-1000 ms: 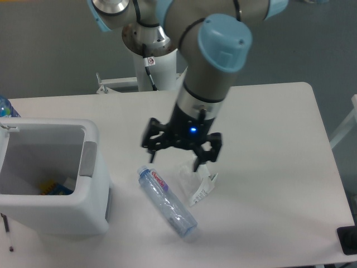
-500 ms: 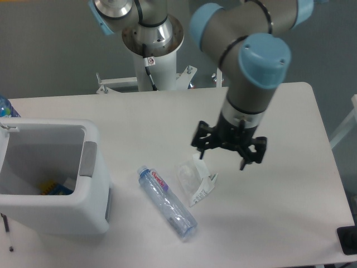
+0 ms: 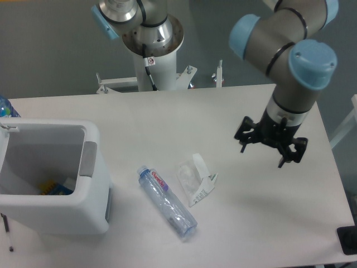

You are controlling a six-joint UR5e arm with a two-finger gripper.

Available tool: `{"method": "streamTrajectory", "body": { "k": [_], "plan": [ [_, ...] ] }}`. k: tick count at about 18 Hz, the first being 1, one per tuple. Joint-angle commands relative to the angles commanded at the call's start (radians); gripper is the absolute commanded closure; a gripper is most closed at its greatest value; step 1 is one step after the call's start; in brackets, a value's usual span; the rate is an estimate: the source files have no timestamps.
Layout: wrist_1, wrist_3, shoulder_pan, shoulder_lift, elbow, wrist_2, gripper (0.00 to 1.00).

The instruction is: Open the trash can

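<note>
Fingers spread apart and empty, your gripper (image 3: 271, 147) hangs over the table's (image 3: 268, 223) right side, well clear of the trash can (image 3: 53, 176) at left (open-topped), a clear bottle (image 3: 167, 202) between them.

bottle (image 3: 167, 203), wrapper (image 3: 195, 180) beside trash can (image 3: 53, 178)

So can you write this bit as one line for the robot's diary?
trash can: open, stuff inside | gripper: open, empty, above table | bottle: lying flat
</note>
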Motion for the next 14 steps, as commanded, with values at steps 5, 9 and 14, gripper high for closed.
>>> {"method": "streamTrajectory", "body": {
  "k": [5,9,14],
  "plan": [
    [0.008,0.177,0.009,-0.012,-0.005,0.090,0.00],
    [0.009,0.233,0.009,-0.028,0.003,0.107,0.00],
    [0.011,0.240,0.002,-0.028,-0.006,0.109,0.00]
  ]
}}
